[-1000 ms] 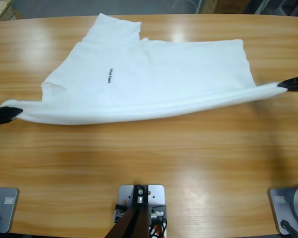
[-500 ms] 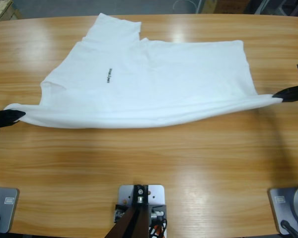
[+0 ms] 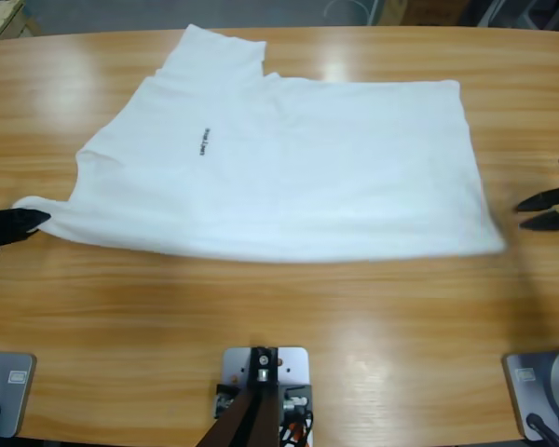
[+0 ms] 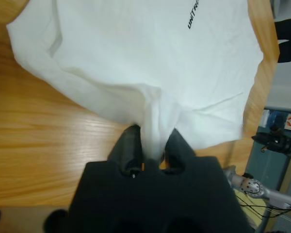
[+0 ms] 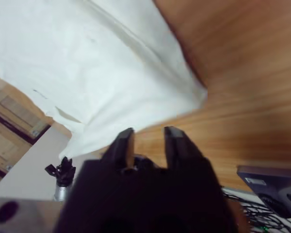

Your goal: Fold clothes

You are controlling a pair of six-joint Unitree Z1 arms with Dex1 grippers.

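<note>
Plain white short-sleeved cotton T-shirt spread on the long, glossy wood-grain table, pinched at one corner only.

The left gripper has its two black jaws pressed together on a bunched fold of the soft white fabric, which fans out ahead of it into smooth, lightly creased cloth carrying a small dark text mark on the chest; in the high view this gripper sits at the shirt's edge. The right gripper is spread, nothing between its jaws, bare wood showing in the gap, and the shirt's loose rounded hem corner lies just ahead of its tips, apart from them; from above it stands clear beside that corner.
</note>
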